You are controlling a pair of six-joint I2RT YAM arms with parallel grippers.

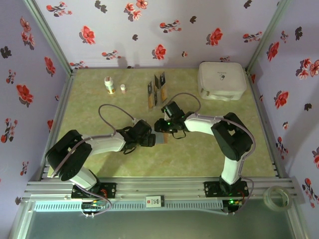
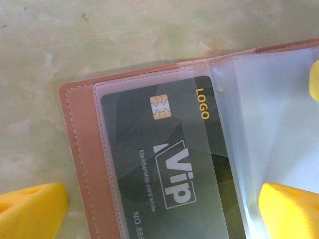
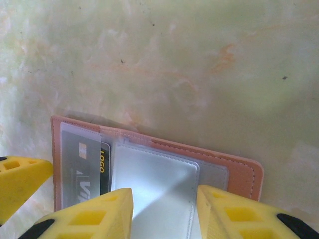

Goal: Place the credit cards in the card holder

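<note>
The reddish-brown card holder [image 2: 82, 149] [image 1: 161, 141] lies open on the table, partly covered by both grippers. A black credit card [image 2: 169, 164] marked "VIP" and "LOGO" sits inside its left clear pocket [image 3: 82, 167]. My left gripper [image 2: 162, 211] is open, its yellow fingers [image 2: 32, 209] straddling that card side. Over the empty clear pocket [image 3: 159, 184] on the right side hangs my right gripper [image 3: 164, 214], jaws apart and holding nothing. More dark credit cards [image 1: 160, 79] stand in a slotted rack [image 1: 155, 97] farther back.
A large white rounded case [image 1: 222, 79] sits at the back right. Two small bottles [image 1: 109, 84] stand at the back left. Floral walls enclose the table, and a tape roll [image 1: 276, 196] lies off the front right rail.
</note>
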